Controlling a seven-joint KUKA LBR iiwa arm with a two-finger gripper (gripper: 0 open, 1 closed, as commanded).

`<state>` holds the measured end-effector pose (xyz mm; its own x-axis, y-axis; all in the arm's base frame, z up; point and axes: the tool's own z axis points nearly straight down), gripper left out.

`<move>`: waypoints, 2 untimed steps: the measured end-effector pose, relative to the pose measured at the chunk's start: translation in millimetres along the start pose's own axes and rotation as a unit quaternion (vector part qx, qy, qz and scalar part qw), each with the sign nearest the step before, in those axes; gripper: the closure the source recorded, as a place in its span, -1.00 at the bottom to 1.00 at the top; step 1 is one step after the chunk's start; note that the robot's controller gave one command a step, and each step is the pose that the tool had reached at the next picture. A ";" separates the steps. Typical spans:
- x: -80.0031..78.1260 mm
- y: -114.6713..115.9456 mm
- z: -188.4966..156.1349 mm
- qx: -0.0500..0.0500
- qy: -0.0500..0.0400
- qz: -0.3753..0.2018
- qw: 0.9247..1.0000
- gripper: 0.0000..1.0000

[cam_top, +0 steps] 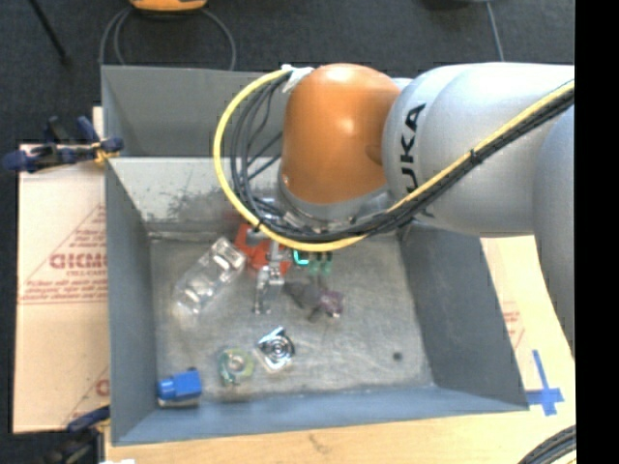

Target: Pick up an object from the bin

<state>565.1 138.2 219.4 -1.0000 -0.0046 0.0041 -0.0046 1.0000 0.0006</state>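
My gripper [287, 295] hangs under the orange wrist cover over the middle of the bin floor. It is open, with bare floor between its two fingers. A small purple-grey piece [331, 304] lies just right of the right finger. Just up and left of the left finger [263, 293] sits a red-orange block [253, 246], partly hidden by the cables. A clear plastic piece [206, 279] lies further left. In front of the gripper rests a silver square fitting [276, 348].
A greenish ring-like thing [232, 365] lies beside the silver fitting. A blue cap-like thing [180, 386] sits in the front left corner. The arm and its cable loop cover the back of the bin.
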 end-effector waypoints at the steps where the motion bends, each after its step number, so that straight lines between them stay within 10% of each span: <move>1: -50.7 -76.8 117.5 -0.003 -0.020 0.101 0.995 -1.00; 2: -56.5 -72.3 123.7 -0.005 -0.020 0.166 0.986 -1.00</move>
<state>621.4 66.2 95.5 -0.9456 0.3235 -0.0348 0.3231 0.9462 0.0149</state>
